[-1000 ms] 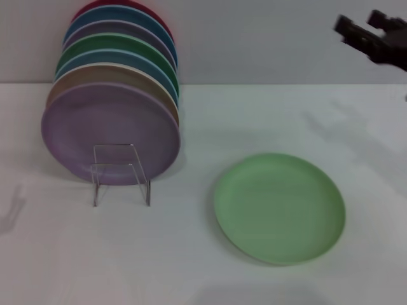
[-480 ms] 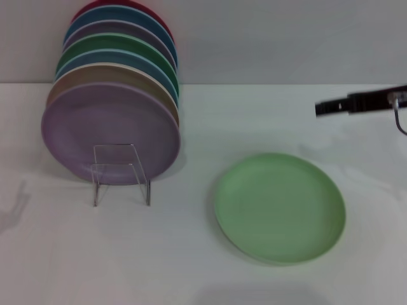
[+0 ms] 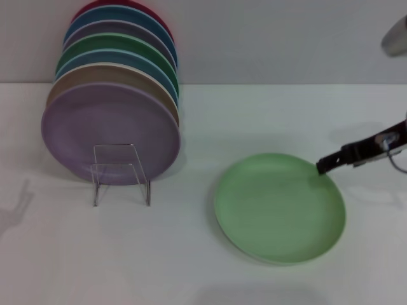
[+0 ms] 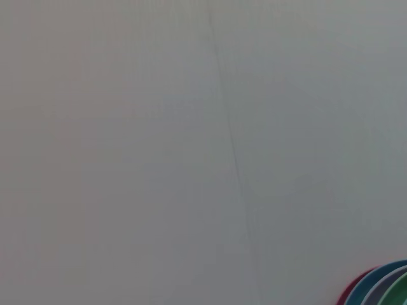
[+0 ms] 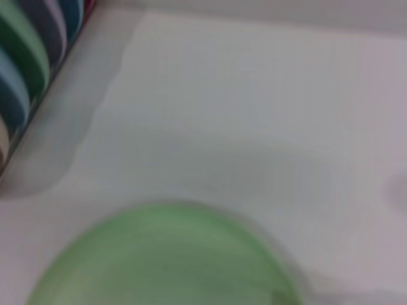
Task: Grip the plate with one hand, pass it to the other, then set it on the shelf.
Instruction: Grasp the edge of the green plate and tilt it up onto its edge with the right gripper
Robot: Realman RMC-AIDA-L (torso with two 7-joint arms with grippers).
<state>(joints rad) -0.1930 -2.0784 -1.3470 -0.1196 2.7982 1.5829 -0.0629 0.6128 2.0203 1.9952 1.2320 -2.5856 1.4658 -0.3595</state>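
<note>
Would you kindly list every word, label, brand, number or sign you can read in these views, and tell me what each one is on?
None: no readable text shows in any view.
The plate: plain, no print.
The stacked plates behind the shelf: plain colours, no marks.
The right tool, at the plate's rim: dark, no legible label.
The table and the wall: bare.

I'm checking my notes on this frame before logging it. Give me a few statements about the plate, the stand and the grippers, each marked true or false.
1. The plate lies flat on the table. True.
2. The right gripper is at the plate's right rim. True.
3. The shelf stands empty. False: a row of plates leans on it.
4. The left gripper holds the plate. False: it is out of view.
</note>
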